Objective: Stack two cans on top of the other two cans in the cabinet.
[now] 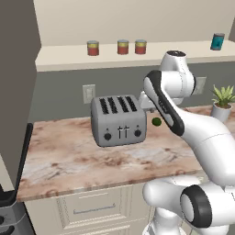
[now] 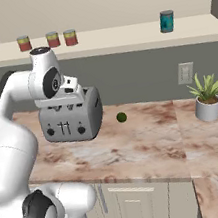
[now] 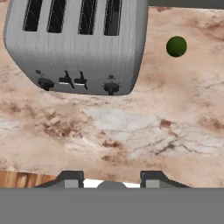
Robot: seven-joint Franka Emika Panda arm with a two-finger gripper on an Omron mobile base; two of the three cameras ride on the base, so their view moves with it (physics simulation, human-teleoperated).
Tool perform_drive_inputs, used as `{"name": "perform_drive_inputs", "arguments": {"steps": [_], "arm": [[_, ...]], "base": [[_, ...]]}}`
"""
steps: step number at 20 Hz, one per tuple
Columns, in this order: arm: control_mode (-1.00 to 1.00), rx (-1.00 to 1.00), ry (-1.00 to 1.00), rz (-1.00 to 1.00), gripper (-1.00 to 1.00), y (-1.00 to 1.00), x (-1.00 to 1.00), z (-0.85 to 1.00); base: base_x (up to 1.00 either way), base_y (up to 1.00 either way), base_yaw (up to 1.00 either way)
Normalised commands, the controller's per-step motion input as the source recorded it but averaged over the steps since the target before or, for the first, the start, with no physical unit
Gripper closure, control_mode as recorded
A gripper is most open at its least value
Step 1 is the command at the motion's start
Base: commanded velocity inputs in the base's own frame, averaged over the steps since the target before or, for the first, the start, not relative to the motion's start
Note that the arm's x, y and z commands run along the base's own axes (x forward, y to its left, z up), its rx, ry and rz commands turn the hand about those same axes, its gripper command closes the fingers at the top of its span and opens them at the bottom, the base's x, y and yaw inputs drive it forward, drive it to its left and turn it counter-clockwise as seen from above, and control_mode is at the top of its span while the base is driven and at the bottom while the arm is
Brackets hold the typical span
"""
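The gripper (image 3: pixel 111 180) hangs over the marble counter (image 3: pixel 144 131), pointing down, with the toaster (image 3: pixel 76 43) just ahead of it and a small green ball (image 3: pixel 176 46) off the toaster's side. Its two fingertips (image 3: pixel 72 179) stand apart with nothing between them.

All four cans sit on the cabinet (image 1: pixel 137 57) shelf, above and behind the toaster. In the left base view, one red can (image 1: pixel 93 47) stands above the toaster's left end, and the pair of red cans (image 1: pixel 131 47) stands just beside each other above its right end. The teal can (image 1: pixel 217 41) is well apart from them, far along the shelf to the right, above the plant (image 1: pixel 222 103).

The step in hand, as I judge it, is the first reach for a can to stack. To do it well, the arm should lift clear of the toaster, turn the hand from downward to roughly level, and come at the chosen can from the front of the shelf. Grip low on the body and keep it upright; the teal can is likely the first pick.
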Motion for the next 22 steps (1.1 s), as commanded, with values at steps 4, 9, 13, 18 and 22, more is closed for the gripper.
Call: {"name": "perform_drive_inputs", "arguments": {"steps": [4, 9, 13, 18, 22], "arm": [[-1.0, 0.0, -0.07, 0.0, -1.0, -0.1, -0.04, 0.0], [-1.0, 0.0, -0.18, -0.01, -1.0, -0.39, -0.38, 0.05], [-1.0, 0.0, -0.18, -0.04, -1.0, -0.55, -0.41, 0.17], [-1.0, 0.0, -0.17, -0.06, -1.0, -0.48, -0.05, 0.34], [-1.0, 0.0, -0.08, -0.16, -1.0, -0.55, 0.0, 0.53]], "base": [[0.0, 0.0, 0.0], [0.0, 0.0, 0.0], [0.0, 0.0, 0.0], [0.0, 0.0, 0.0], [0.0, 0.0, 0.0]]}}
